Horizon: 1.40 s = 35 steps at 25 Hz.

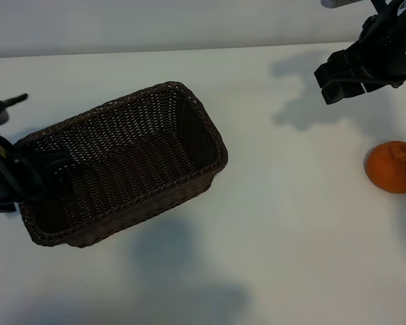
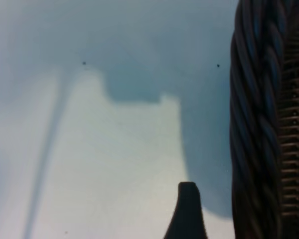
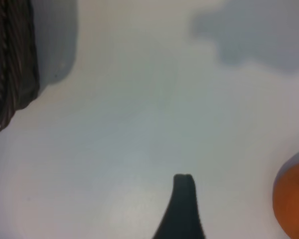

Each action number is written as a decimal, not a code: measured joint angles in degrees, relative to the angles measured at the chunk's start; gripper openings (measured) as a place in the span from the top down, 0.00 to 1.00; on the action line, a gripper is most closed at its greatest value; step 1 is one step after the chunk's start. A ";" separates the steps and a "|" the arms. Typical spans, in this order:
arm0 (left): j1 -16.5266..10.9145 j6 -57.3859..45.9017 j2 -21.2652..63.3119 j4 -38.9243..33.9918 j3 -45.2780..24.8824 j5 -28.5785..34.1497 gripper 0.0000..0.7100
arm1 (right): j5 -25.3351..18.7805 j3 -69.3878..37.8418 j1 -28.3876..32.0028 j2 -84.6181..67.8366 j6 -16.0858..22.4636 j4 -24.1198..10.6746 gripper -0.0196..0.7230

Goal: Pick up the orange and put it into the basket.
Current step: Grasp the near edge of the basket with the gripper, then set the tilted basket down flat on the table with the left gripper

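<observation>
Desk [image 1: 284,223] surface, white and bare of clutter, carries two things: one basket [image 1: 122,166] and one orange [image 1: 393,166]. The basket sits toward the left edge, turned at an angle, its open mouth facing up and nothing visible inside. The orange lies well apart from it at the right edge, partly cut off by the picture's border. Between the two is only open desk and soft shadow — nothing blocks the way across. The right gripper [image 1: 338,84] hangs above the desk near the far right corner, beyond the orange and not touching it; its jaws stand apart and hold nothing. In the right wrist view one dark fingertip [image 3: 183,191] shows over bare desk, with the orange [image 3: 294,196] only a sliver at the picture's border and a corner of the basket [image 3: 10,64] at the opposite side. The left gripper [image 1: 34,172] sits at the left edge against the near-left end of the basket, much of it out of frame and dark against the dark wicker, so its outline is hard to trace; its jaws are spread wide, but whether they are around the basket rim cannot be made out. The left wrist view shows one fingertip [image 2: 187,209] just beside the braided rim [image 2: 254,124], seen very close.
</observation>
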State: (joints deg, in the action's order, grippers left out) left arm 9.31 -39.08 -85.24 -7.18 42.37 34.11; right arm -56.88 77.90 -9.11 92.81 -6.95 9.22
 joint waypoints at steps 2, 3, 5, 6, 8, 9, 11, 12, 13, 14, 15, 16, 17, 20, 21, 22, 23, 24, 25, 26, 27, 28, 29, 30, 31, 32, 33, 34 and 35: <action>0.00 0.00 -2.18 0.18 0.00 -0.90 0.17 | 0.00 0.00 0.00 0.00 0.00 0.06 0.19; 0.00 0.00 -3.19 0.22 0.00 -1.34 0.17 | 0.00 0.00 0.00 0.00 0.00 0.19 0.19; 0.00 0.00 -4.78 0.22 0.00 -2.04 0.17 | 0.00 0.00 0.00 0.00 0.00 0.27 0.19; 0.00 0.00 -5.52 0.22 0.00 -2.22 0.17 | 0.00 0.00 0.00 0.00 0.00 0.34 0.19; 0.00 0.00 -6.76 0.22 0.00 -2.67 0.17 | 0.00 0.00 0.00 0.00 0.00 0.41 0.19; 0.00 0.00 -7.40 0.22 0.00 -2.96 0.17 | 0.00 0.00 0.00 0.00 0.00 0.41 0.19; 0.00 0.05 -8.44 0.22 0.00 -3.52 0.17 | 0.00 0.00 0.00 0.00 0.00 0.45 0.19; 0.00 0.05 -8.69 0.22 0.00 -3.67 0.17 | 0.00 0.00 0.00 0.00 0.00 0.45 0.19; 0.00 0.05 -8.84 0.22 0.00 -3.83 0.17 | 0.00 0.00 0.00 0.00 0.00 0.50 0.19; 0.00 0.05 -8.84 0.22 0.00 -4.13 0.17 | 0.00 0.00 0.00 0.00 0.00 0.47 0.19; 0.00 0.05 -8.84 0.22 0.00 -4.27 0.18 | 0.00 0.00 0.00 0.00 0.00 0.58 0.19; 0.00 0.05 -8.84 0.22 0.00 -4.52 0.21 | 0.00 0.00 0.00 0.00 0.00 0.75 0.19; 0.00 0.05 -8.84 0.22 0.00 -4.52 0.24 | 0.00 0.00 0.00 0.00 0.00 0.87 0.19; -0.04 0.05 -8.84 0.22 0.00 -4.32 0.47 | 0.00 0.00 0.00 0.00 0.00 1.18 0.19; -0.04 0.00 -8.84 0.22 0.00 -4.39 0.55 | 0.00 0.00 0.00 0.00 0.00 1.24 0.19; -0.04 -0.08 -8.84 0.45 0.00 -4.66 0.61 | 0.00 0.00 0.00 0.00 0.00 1.31 0.19; -0.04 -0.08 -8.84 0.61 0.00 -4.96 0.61 | 0.00 0.00 0.00 0.00 0.00 1.46 0.20; -0.04 -0.08 -8.84 0.64 0.00 -5.01 0.61 | 0.00 0.00 0.00 0.00 0.00 1.53 0.20; -0.04 -0.08 -8.84 0.64 0.00 -5.01 0.61 | 0.00 0.00 0.00 0.00 0.00 1.53 0.21; -0.04 -0.08 -8.84 0.64 0.00 -5.01 0.61 | 0.00 0.00 0.00 0.00 0.00 1.53 0.22; -0.04 -0.08 -8.84 0.64 0.00 -5.01 0.61 | 0.00 0.00 0.00 0.00 0.00 1.57 0.23; -0.04 -0.08 -8.84 0.64 0.00 -5.01 0.61 | 0.00 0.00 0.00 0.00 0.00 1.59 0.24; -0.04 -0.08 -8.84 0.64 0.00 -5.01 0.61 | 0.00 0.00 0.00 0.00 0.00 1.64 0.25; -0.04 -0.04 -8.84 0.64 0.00 -5.01 0.61 | 0.00 0.00 0.00 0.00 0.00 1.64 0.26; -0.04 -0.03 -8.84 0.64 0.00 -5.01 0.61 | 0.00 0.00 0.00 0.00 0.00 1.70 0.27; -0.04 0.18 -8.78 0.69 0.00 -5.01 0.61 | 0.00 0.00 0.00 0.00 0.00 1.70 0.28; -0.04 0.46 -8.59 0.77 0.00 -5.01 0.61 | 0.00 0.00 0.00 0.00 0.00 1.70 0.29; -0.04 0.66 -8.23 0.81 0.00 -5.01 0.61 | 0.00 0.00 0.00 0.00 0.00 1.70 0.29; -0.04 0.79 -7.75 0.89 0.00 -5.01 0.62 | 0.00 0.00 0.00 0.00 0.00 1.70 0.29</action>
State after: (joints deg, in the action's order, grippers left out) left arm 9.26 -38.29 -93.00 -6.29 42.37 29.10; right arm -56.88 77.90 -9.11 92.81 -6.95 10.92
